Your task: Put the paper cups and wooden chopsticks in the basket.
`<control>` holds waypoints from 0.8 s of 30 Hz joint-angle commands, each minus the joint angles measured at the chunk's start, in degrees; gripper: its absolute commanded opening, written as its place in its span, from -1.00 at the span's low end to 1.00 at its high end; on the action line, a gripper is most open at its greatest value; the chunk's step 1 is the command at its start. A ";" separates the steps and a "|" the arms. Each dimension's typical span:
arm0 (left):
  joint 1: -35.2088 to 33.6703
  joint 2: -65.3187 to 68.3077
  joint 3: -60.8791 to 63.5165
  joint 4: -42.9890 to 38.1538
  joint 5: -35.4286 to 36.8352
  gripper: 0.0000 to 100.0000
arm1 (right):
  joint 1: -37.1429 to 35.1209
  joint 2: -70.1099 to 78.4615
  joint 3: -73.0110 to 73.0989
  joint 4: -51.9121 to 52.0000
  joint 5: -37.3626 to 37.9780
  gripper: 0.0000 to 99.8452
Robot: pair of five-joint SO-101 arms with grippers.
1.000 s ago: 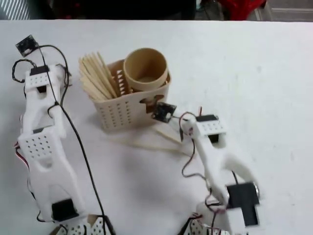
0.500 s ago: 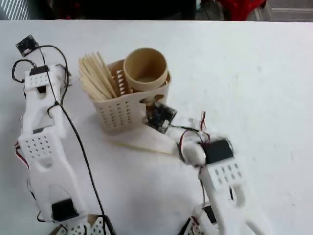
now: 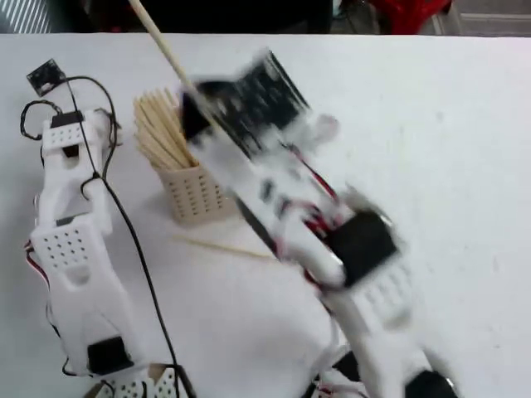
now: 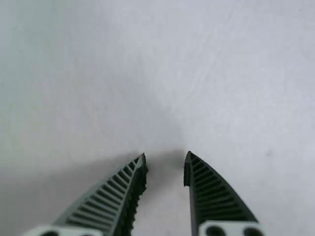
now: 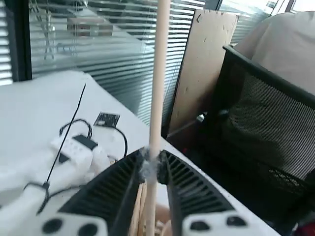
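A wooden chopstick (image 5: 158, 73) is clamped between the fingers of the right gripper (image 5: 153, 161) and is held high above the basket (image 3: 196, 196). A bundle of chopsticks (image 3: 156, 133) is seen standing in the basket, and one more chopstick (image 3: 224, 245) is laid on the table (image 3: 431, 124) just in front of it. The left gripper (image 4: 165, 160) is seen open, close over the table.

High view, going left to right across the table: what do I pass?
left arm → chopstick bundle standing in the basket → right arm, raised above the table.
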 commanded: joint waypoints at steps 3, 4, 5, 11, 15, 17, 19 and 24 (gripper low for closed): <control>-0.75 -0.31 -2.55 -1.23 -0.62 -0.71 | -0.48 10.86 -7.21 -12.70 -5.10 -0.96; -0.75 -0.31 -2.55 -1.23 -0.62 -0.71 | -0.48 11.82 -7.21 -13.14 -5.80 -0.96; -0.75 -0.31 -2.55 -1.23 -0.62 -0.71 | -0.48 12.35 -7.12 -13.23 -6.51 -0.96; -0.75 -0.31 -2.73 -1.32 -0.70 -0.71 | -0.22 13.14 -7.12 -13.14 -7.91 -0.96; -0.75 -0.31 -2.73 -1.32 -0.70 -0.71 | -0.48 13.14 -7.12 -12.00 -8.00 -0.84; -0.75 -0.31 -2.73 -1.32 -0.70 -0.71 | -0.48 13.14 -7.12 -10.86 -8.00 -0.77; -0.75 -0.31 -2.73 -1.32 -0.70 -0.71 | -0.48 13.14 -7.12 -10.24 -8.00 -0.74; -0.75 -0.31 -2.64 -1.32 -0.70 -0.71 | -0.48 12.97 -7.12 -6.99 -7.74 -0.80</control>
